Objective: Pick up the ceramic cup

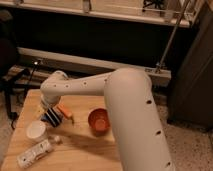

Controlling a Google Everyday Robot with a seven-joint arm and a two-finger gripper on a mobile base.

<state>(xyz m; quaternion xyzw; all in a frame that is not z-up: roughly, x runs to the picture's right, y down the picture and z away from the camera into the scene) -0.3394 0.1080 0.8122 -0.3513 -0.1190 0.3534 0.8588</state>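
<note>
The ceramic cup (pixel 36 130) is a small plain white round cup standing on the wooden table (pixel 80 155) at the left. My gripper (pixel 51 117) hangs from the white arm (pixel 100 87) just right of and slightly behind the cup, low over the table. It is apart from the cup. An orange-red bowl (pixel 99 121) sits to the right of the gripper. A white plastic bottle with a white cap (pixel 35 152) lies on its side in front of the cup.
An orange carrot-like object (pixel 65 111) lies next to the gripper. The arm's large white link (pixel 135 125) covers the table's right side. A dark chair (pixel 7 60) stands at the left. A ledge and glass wall run behind.
</note>
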